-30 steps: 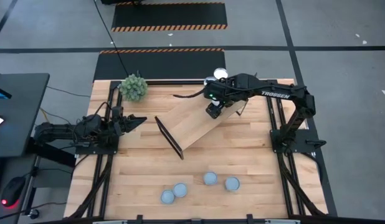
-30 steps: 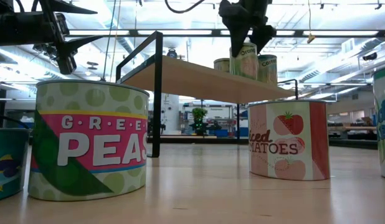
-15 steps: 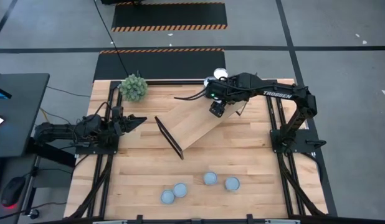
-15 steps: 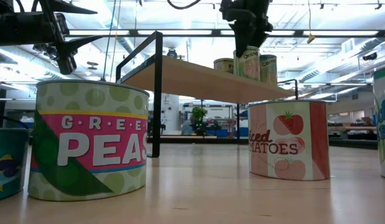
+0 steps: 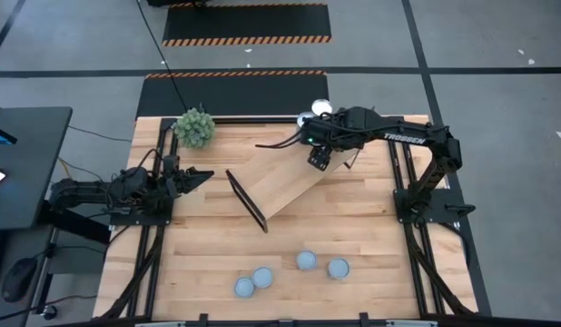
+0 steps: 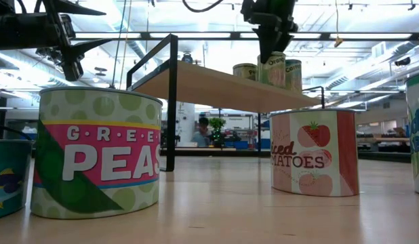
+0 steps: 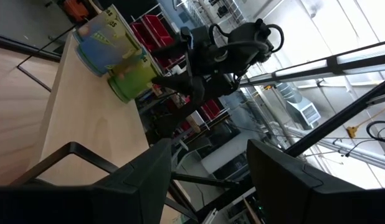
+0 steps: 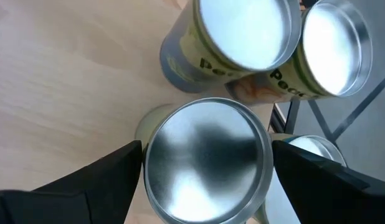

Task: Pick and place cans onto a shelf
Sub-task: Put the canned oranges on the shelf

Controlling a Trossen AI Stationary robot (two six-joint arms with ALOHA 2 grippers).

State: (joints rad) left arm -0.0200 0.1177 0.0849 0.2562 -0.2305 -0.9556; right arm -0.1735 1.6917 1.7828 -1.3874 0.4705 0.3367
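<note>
Light wood everywhere from the high view: the shelf (image 5: 282, 180) sits slanted across the far half of the tabletop (image 5: 199, 263), with black metal end frames. We see the right end effector (image 5: 319, 158) over the shelf's far-right end, and four cans (image 5: 306, 261) in a loose row near the tabletop's front edge. The left end effector (image 5: 197, 176) waits by the left edge, below a green plant ball (image 5: 195, 126), fingers spread with nothing between them.

From the low view, the right end effector (image 6: 272, 47) hangs straight down onto a green-labelled can (image 6: 272, 69) on the shelf (image 6: 216, 88), two more cans just beside it. A peas can (image 6: 97, 152) and a tomatoes can (image 6: 314, 152) stand up front.

The left wrist view just shows those shelf cans (image 7: 111, 53) from afar.

In the right wrist view, the dark fingers (image 8: 102, 183) flank the can's shiny round lid (image 8: 205, 163), seemingly touching it, so we'd call that a pinch on the can.

We'd guess these are stiff, smooth, hefty if full; best squeezed across the straight sidewall below the rim, since the paper label could slip.
</note>
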